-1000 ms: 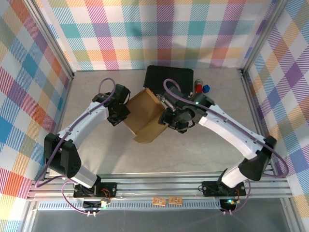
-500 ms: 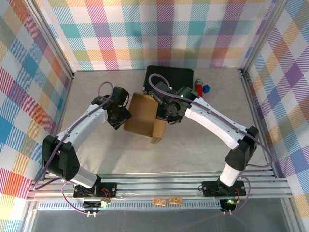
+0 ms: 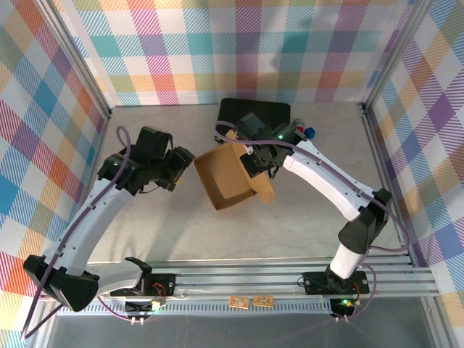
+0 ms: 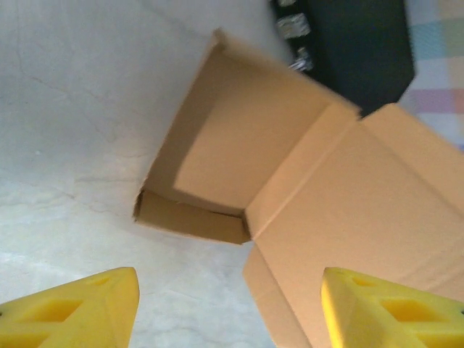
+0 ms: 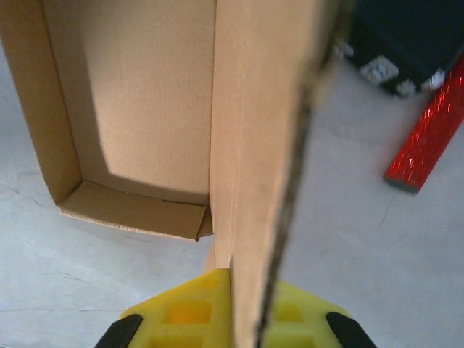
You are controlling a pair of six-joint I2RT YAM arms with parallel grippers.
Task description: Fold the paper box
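Note:
The paper box (image 3: 228, 177) is a brown cardboard tray held open side up above the middle of the table, with one panel (image 3: 263, 185) standing up along its right side. My right gripper (image 3: 255, 158) is shut on that upright panel. In the right wrist view the panel's edge (image 5: 254, 145) runs between the yellow fingertips (image 5: 185, 315), and my right gripper (image 5: 246, 312) pinches it. My left gripper (image 3: 183, 161) hangs open just left of the box, apart from it. In the left wrist view the tray (image 4: 232, 152) and its wide flap (image 4: 362, 225) lie ahead of my open left gripper (image 4: 232, 319).
A black hard case (image 3: 254, 113) sits behind the box. A red glittery cylinder (image 3: 297, 131) and a small blue object (image 3: 310, 133) lie to its right. Aluminium frame posts and plaid walls ring the table (image 3: 145, 217).
My left gripper opened, let go of the box and rose. My right gripper shut on the box's side panel, and the box turned so its tray faces up.

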